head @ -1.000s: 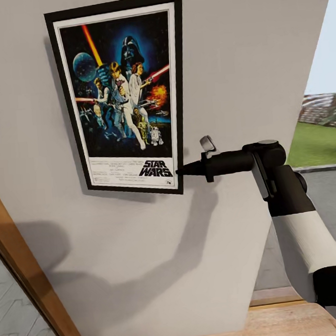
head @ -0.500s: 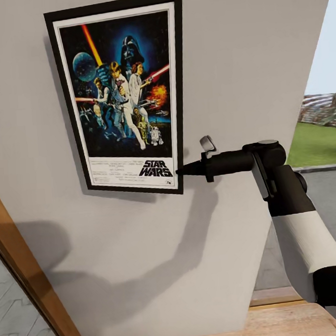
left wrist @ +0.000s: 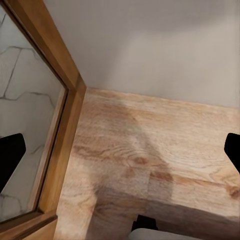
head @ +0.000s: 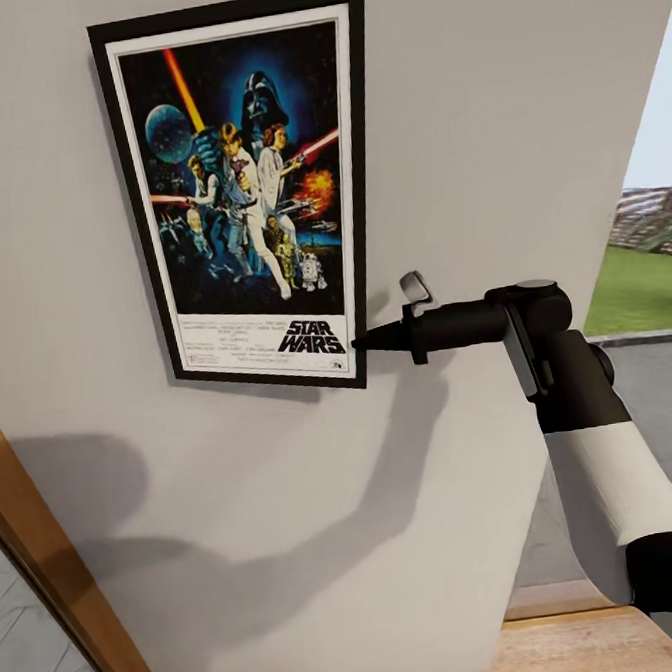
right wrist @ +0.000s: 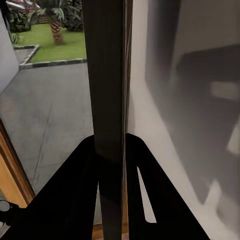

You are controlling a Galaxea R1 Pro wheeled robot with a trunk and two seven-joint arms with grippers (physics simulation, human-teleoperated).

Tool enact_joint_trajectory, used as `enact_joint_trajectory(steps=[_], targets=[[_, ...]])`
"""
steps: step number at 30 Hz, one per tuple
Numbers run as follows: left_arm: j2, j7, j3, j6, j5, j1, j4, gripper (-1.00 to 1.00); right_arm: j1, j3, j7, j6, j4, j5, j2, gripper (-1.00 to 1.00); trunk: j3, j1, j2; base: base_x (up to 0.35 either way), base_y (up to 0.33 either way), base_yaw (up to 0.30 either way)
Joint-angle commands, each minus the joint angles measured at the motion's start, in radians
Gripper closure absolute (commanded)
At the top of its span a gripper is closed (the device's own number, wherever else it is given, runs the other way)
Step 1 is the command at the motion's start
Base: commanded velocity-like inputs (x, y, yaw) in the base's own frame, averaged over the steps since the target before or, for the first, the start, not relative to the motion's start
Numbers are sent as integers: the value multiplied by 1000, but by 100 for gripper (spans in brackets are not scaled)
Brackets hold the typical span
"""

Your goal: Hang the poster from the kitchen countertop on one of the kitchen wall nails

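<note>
A home interior, rendered in simulation. A framed Star Wars movie poster with a thin black frame (head: 250, 187) is held by its edge in the right gripper in front of a plain light grey wall (head: 481, 115), above a warm wood plank floor (left wrist: 155, 150) edged by a brown wooden door frame (left wrist: 55, 65). Past the wall's edge lie a green lawn (head: 638, 285) and grey paving (right wrist: 47, 105).
</note>
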Motion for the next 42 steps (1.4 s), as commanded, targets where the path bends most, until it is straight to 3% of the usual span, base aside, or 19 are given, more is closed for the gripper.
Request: enact_joint_trajectory(steps=[1,42], targets=[[0,-2,1,-1,3,0,-1,-100,-1,1,6,14,0,1,0,100,-1,0,-1,3,0,0],[0,-2,1,-1,3,0,-3,-100,-1,1,6,14,-2,1,-1,100,-1,0,-1,26,0,0]])
